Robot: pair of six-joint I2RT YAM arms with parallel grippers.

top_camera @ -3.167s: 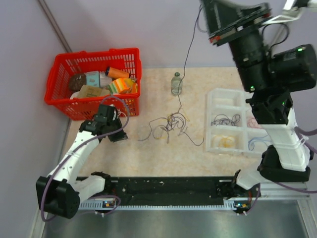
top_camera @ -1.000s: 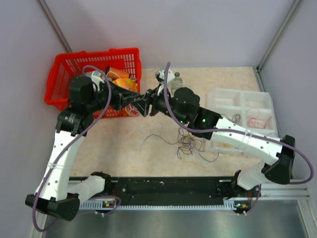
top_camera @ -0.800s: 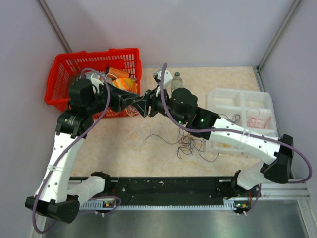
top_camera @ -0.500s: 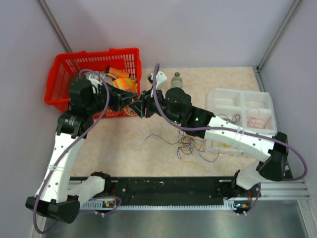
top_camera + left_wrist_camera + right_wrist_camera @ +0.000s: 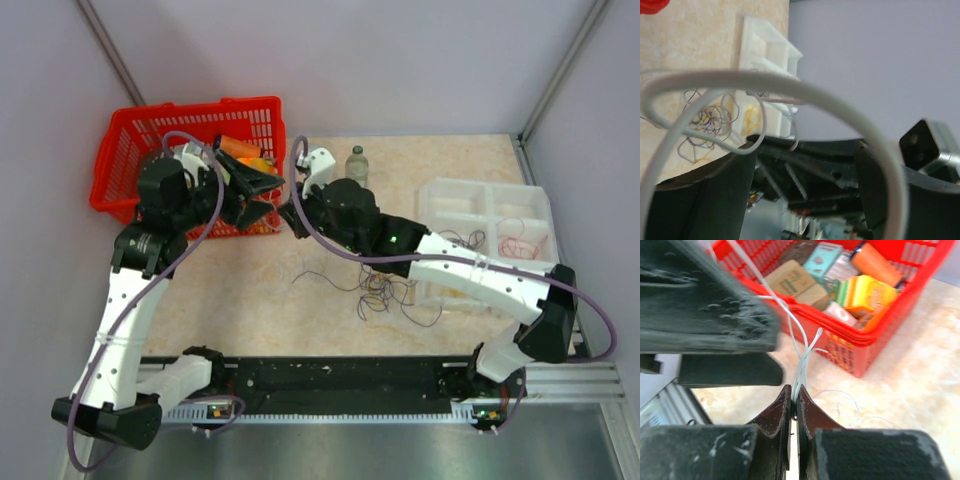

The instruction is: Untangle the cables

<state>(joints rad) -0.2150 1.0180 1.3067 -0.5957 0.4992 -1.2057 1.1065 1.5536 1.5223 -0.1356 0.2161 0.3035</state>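
Observation:
A loose tangle of thin dark, blue and yellow cables point(image 5: 378, 290) lies on the table's middle; the left wrist view shows this tangle point(image 5: 707, 117) too. My right gripper point(image 5: 293, 215) hangs above the table next to the basket. In the right wrist view that gripper point(image 5: 794, 395) is shut on strands of a thin white cable point(image 5: 802, 365). My left gripper point(image 5: 262, 195) faces it from the left with its jaws apart. In the left wrist view the left gripper point(image 5: 805, 165) is open, and a white cable loop point(image 5: 790, 82) curves close across the lens.
A red basket point(image 5: 110, 170) full of packets stands at the back left, right behind both grippers; it shows in the upper part of the right wrist view. A small bottle point(image 5: 356, 165) stands at the back. A white compartment tray point(image 5: 485, 195) holding sorted cables sits at the right.
My left gripper has gone from shut to open, letting go of the white cable. My right gripper is now shut on that cable and has moved well down and to the left.

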